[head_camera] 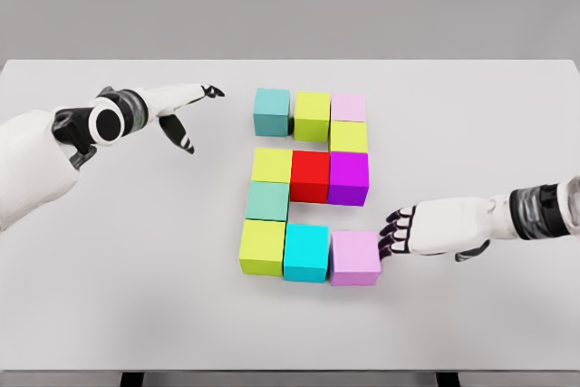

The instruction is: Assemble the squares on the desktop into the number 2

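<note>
Eleven cubes form a 2 mid-worktop (109, 314): four yellow-green cubes (312, 115), two teal cubes (272, 111), two pink cubes (354, 256), one red cube (310, 175), one purple cube (349, 177), one cyan cube (305, 251). The right hand (403, 233), fingers relaxed, seems to touch the 5 o'clock pink cube. The left hand (177, 106) hovers at 10 o'clock, fingers spread, holding nothing.

My left arm (36, 156) runs off the picture's left edge, my right arm (544, 215) off its right edge. The table (109, 314) is cut at both sides. I can't tell whether the right hand (426, 231) actually touches the lilac cube (354, 257); its fingertips blur there.
</note>
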